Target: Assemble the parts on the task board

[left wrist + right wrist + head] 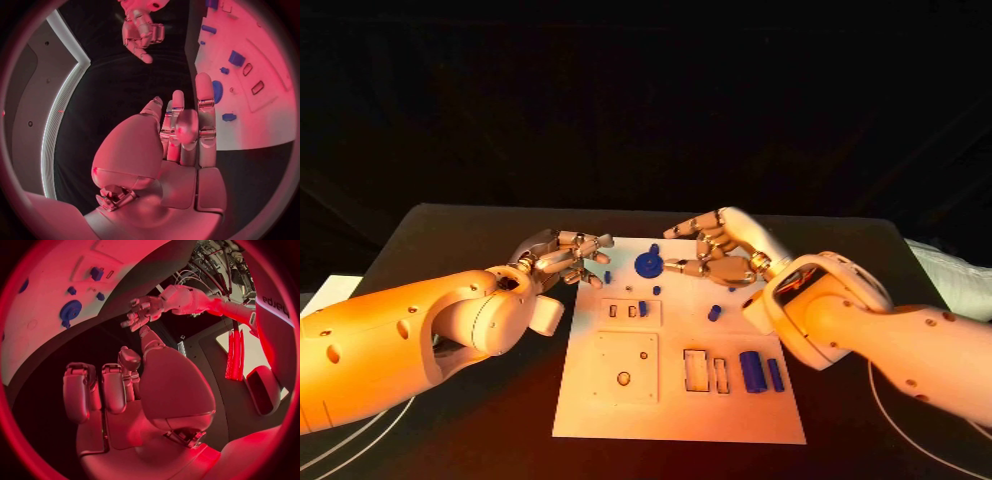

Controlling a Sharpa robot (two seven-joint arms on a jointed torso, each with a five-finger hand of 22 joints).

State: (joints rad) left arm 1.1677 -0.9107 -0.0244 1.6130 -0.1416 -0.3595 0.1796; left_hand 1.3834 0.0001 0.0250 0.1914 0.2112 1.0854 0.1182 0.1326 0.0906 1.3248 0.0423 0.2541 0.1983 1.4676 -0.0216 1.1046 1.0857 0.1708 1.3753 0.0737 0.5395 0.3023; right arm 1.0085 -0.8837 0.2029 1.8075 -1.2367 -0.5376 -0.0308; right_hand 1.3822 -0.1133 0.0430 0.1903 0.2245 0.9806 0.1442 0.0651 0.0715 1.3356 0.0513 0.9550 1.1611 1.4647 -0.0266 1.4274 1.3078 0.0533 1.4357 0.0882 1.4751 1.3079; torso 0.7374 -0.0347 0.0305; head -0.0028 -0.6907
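The task board [678, 385] lies mid-table with blue parts [751, 371] scattered on it, a round one [648, 264] at its 12 o'clock end. The left hand [564, 258], at 10 o'clock, and the right hand [718, 250], at 1 o'clock, hover there, fingers loosely spread, holding nothing.

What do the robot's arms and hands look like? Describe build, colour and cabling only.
Both arms are smooth white shells with rounded joint housings and small round holes. The left hand and right hand are silver metal with segmented fingers and pale pads at the fingertips. The palm backs are smooth, bulging covers. Thin white cables loop on the table beside the arms.
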